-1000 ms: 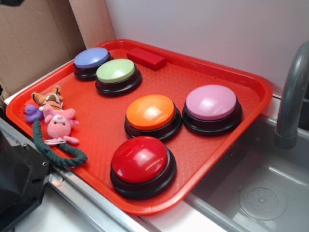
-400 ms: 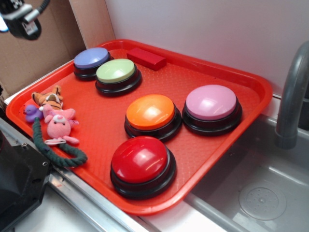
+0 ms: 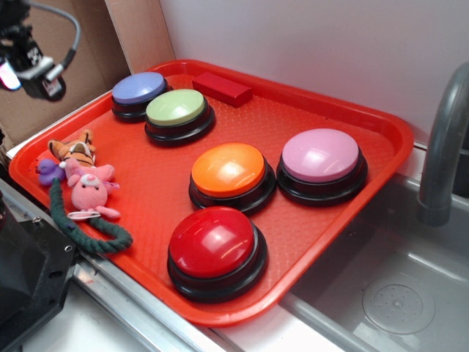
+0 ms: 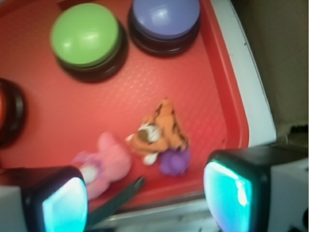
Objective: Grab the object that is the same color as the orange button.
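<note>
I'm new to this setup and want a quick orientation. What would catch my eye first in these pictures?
Five big dome buttons fill a red tray: the orange button in the middle, red in front of it, pink to its right, green and blue at the back. At the tray's left edge lies a small cluster of plush toys, the orange tiger between a pink plush and a purple one. The open end effector hangs above them, empty.
</note>
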`<state>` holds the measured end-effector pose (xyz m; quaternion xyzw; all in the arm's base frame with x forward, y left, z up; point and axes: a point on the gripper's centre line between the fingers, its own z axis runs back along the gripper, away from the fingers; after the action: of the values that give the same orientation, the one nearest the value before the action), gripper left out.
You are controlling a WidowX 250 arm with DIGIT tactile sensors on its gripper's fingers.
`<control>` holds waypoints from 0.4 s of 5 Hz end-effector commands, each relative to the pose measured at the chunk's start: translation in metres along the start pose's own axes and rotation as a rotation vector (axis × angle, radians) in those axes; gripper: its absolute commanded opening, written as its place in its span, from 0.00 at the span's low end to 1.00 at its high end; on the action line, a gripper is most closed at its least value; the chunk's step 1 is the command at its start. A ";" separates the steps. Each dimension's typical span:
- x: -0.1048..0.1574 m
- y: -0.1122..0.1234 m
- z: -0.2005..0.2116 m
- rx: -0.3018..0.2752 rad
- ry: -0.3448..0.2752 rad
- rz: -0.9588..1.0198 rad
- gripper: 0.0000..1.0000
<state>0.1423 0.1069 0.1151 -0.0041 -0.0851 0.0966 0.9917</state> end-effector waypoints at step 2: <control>0.009 0.027 -0.064 0.075 0.016 -0.017 1.00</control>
<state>0.1530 0.1313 0.0464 0.0220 -0.0634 0.1010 0.9926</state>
